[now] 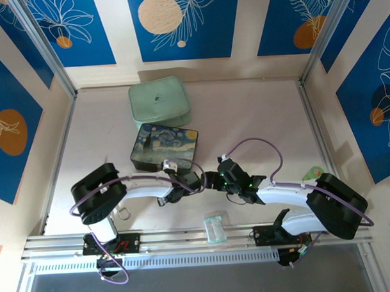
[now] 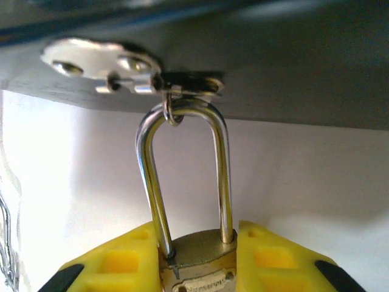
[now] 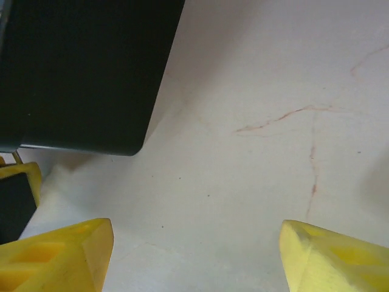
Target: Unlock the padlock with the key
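Observation:
The padlock (image 2: 223, 176) has a brass body and a tall silver shackle. Its shackle hangs through a small ring on the silver hasp (image 2: 100, 64) of the dark blue starry-night box (image 1: 164, 147). My left gripper (image 2: 197, 246) is shut on the brass body, one yellow finger (image 2: 115, 264) on each side. It sits at the box's front edge (image 1: 185, 179). My right gripper (image 3: 194, 255) is open over bare table, nothing between its fingers, just right of the left one (image 1: 223, 177). A tiny silvery thing (image 1: 123, 213) lies by the left arm; I cannot tell if it is the key.
A mint green case (image 1: 159, 103) stands behind the starry box. A clear plastic packet (image 1: 214, 227) lies at the near edge between the arm bases. The box's dark corner (image 3: 85, 73) is up and left of the right gripper. A pale green item (image 1: 314, 174) sits at the right.

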You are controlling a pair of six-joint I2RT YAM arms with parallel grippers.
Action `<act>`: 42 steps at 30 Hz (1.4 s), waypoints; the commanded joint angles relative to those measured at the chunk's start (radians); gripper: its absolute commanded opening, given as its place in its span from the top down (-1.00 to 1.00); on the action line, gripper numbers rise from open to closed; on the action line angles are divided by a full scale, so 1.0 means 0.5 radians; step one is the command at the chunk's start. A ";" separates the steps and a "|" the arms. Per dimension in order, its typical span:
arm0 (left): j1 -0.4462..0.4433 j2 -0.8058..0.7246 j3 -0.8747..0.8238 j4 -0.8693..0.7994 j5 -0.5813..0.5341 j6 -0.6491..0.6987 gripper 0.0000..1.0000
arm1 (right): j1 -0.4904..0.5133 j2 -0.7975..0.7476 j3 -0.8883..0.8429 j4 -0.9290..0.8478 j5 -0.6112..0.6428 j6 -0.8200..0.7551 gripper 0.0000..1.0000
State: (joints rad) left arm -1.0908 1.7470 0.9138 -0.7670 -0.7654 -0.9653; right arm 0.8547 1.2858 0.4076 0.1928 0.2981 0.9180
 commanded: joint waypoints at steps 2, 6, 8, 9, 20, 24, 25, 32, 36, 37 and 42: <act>-0.164 0.269 0.227 -0.370 -0.103 -0.211 0.56 | -0.030 -0.074 -0.050 -0.052 0.084 0.081 -0.46; -0.258 0.520 0.455 -0.566 -0.108 -0.288 0.53 | -0.122 -0.140 -0.143 -0.016 0.052 0.172 -0.47; -0.286 0.603 0.510 -0.574 -0.069 -0.291 0.48 | -0.172 -0.176 -0.181 -0.005 0.011 0.185 -0.48; -0.307 0.631 0.534 -0.574 -0.062 -0.288 0.47 | -0.191 -0.192 -0.189 -0.019 -0.003 0.177 -0.49; -0.356 0.652 0.610 -0.531 -0.099 -0.090 -0.01 | -0.445 -0.557 -0.290 -0.246 -0.107 0.146 -0.65; -0.360 0.641 0.647 -0.588 -0.111 -0.096 -0.03 | -0.507 -0.689 -0.332 -0.312 -0.116 0.146 -0.67; -0.364 0.642 0.664 -0.600 -0.106 -0.096 -0.03 | -0.523 -0.712 -0.344 -0.318 -0.123 0.147 -0.67; -0.355 0.273 0.461 -0.211 0.154 0.075 -0.21 | -0.559 -0.775 -0.292 -0.350 -0.276 -0.006 -0.68; -0.318 -0.116 0.274 0.080 0.323 0.228 -0.62 | -0.553 -0.792 -0.249 -0.337 -0.369 -0.075 -0.66; -0.303 -0.218 0.230 0.139 0.360 0.260 -0.68 | -0.543 -0.786 -0.232 -0.333 -0.385 -0.080 -0.66; -0.154 -0.656 0.050 0.267 0.498 0.382 -0.78 | -0.381 -0.695 -0.148 -0.309 -0.350 -0.087 -0.57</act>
State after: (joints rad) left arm -1.2133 1.4929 0.9821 -0.7013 -0.5907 -0.8360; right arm 0.6262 0.9180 0.2913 0.0341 0.1402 0.8978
